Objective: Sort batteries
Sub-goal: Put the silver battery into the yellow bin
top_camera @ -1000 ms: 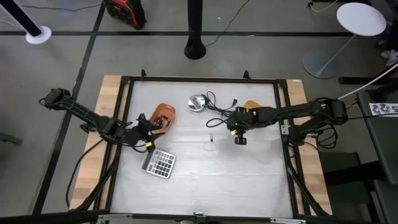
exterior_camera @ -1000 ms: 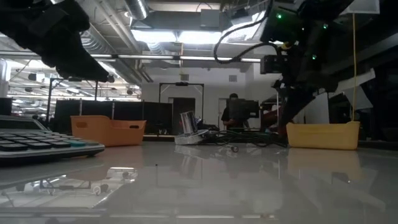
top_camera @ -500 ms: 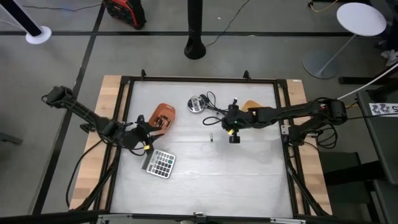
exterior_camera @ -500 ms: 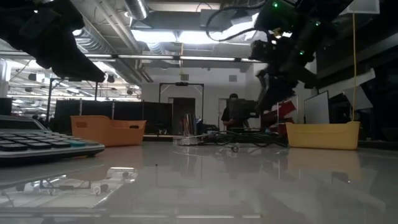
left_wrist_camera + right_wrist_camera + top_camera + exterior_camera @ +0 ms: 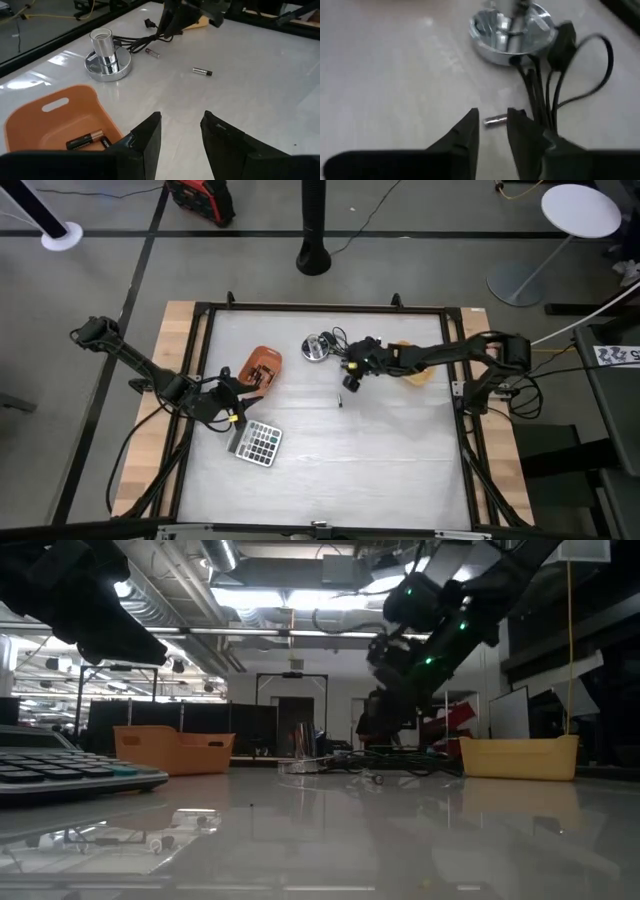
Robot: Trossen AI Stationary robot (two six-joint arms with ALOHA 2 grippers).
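One battery (image 5: 340,401) lies loose on the white table; it also shows in the left wrist view (image 5: 202,72). A second battery (image 5: 495,120) lies beside the black cable (image 5: 545,85), near the silver disc (image 5: 318,346). My right gripper (image 5: 492,131) is open with a narrow gap and hovers over this second battery, which shows just beyond the fingertips; it touches nothing. My left gripper (image 5: 180,132) is open and empty beside the orange tray (image 5: 55,125), which holds a few batteries (image 5: 85,141). The right gripper also shows in the high view (image 5: 350,380).
A yellow tray (image 5: 412,362) sits at the table's right, behind my right arm. A calculator (image 5: 258,442) lies near my left gripper. The cable's loops and plug lie between the disc and the yellow tray. Apart from the calculator, the near half of the table is bare white surface (image 5: 340,470).
My right gripper has gone toward the table's left and far edge, from beside the yellow tray to the cable and silver disc, and now stands over the battery there.
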